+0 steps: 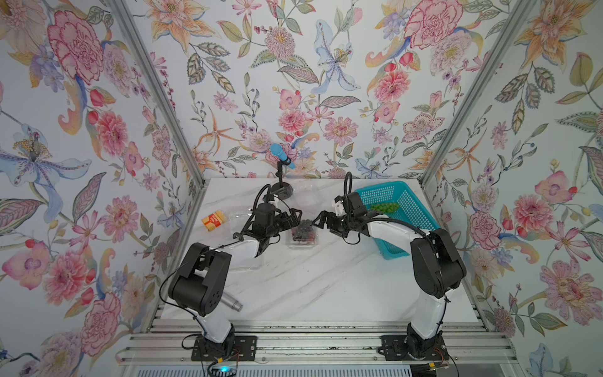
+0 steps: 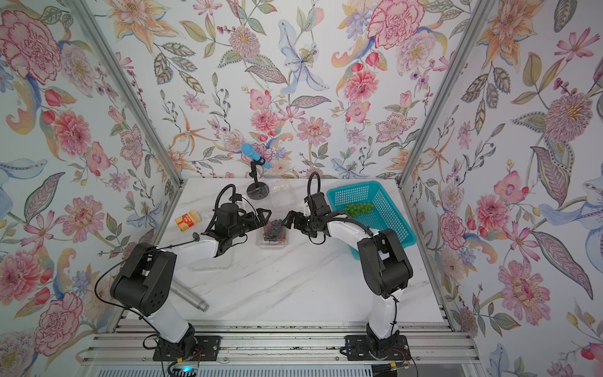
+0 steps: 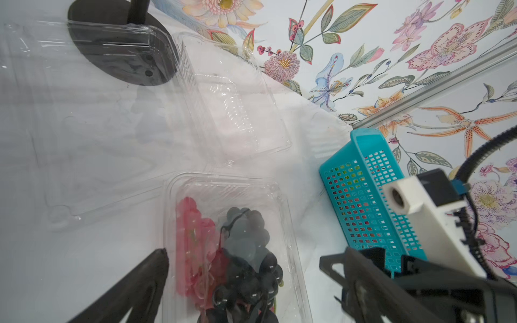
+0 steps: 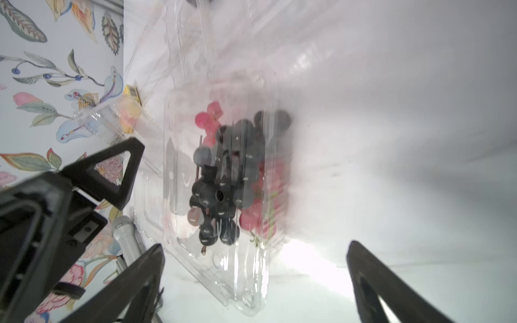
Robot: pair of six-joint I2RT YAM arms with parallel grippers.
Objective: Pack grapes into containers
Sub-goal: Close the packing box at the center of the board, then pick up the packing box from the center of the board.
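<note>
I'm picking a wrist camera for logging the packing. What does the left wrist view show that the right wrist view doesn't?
Only left wrist: the teal basket and a black stand base. Only right wrist: a yellow carton and a silver cylinder. Both: the filled box with red grapes and dark grapes.

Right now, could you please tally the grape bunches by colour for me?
green bunch: 1
red bunch: 1
dark bunch: 1
Total: 3
</note>
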